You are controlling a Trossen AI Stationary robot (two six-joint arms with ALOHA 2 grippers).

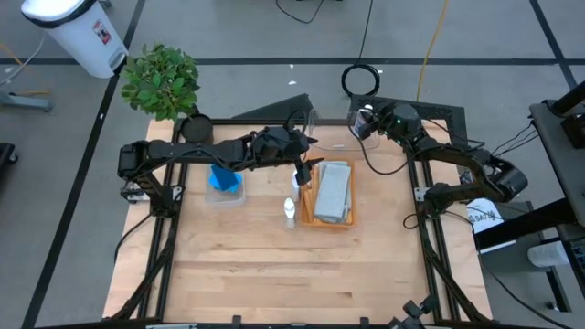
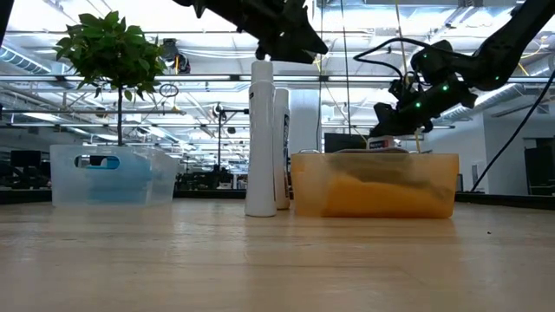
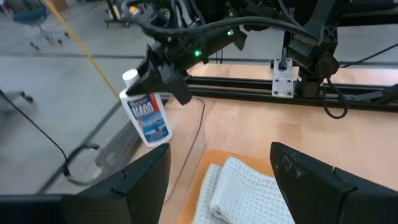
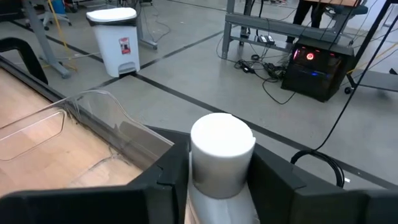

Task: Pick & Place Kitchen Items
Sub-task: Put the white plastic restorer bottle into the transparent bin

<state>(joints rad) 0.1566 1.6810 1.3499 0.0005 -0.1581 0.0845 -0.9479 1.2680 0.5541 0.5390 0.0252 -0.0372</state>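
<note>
My right gripper (image 1: 358, 125) is at the far edge by a clear bin (image 1: 329, 128), shut on a white bottle with a blue label (image 3: 148, 115). Two more white bottles (image 1: 290, 210) (image 1: 297, 178) stand upright on their bases just left of the orange tray (image 1: 303, 208). A folded grey cloth (image 1: 334, 190) lies flat in the tray. Blue sponges (image 1: 225, 180) sit in a clear bin on the left. My left gripper (image 1: 308, 169) hovers open above the tray's far left corner with nothing between its fingers (image 3: 143, 180). My right gripper pinches the bottle's upper part (image 3: 138, 99), just below the white cap (image 4: 222, 143), between its two fingers. The fingers come nearly level from the table's right, slanting toward the far edge. The bottle hangs tilted below them; whether its base rests on anything I cannot tell.
A potted plant (image 1: 163, 80) stands at the far left corner. The clear bin's thin walls (image 4: 93, 118) rise beside my right gripper. A white waste bin (image 4: 119, 37) stands on the floor beyond the table. The near half of the tabletop (image 1: 274, 274) is bare wood.
</note>
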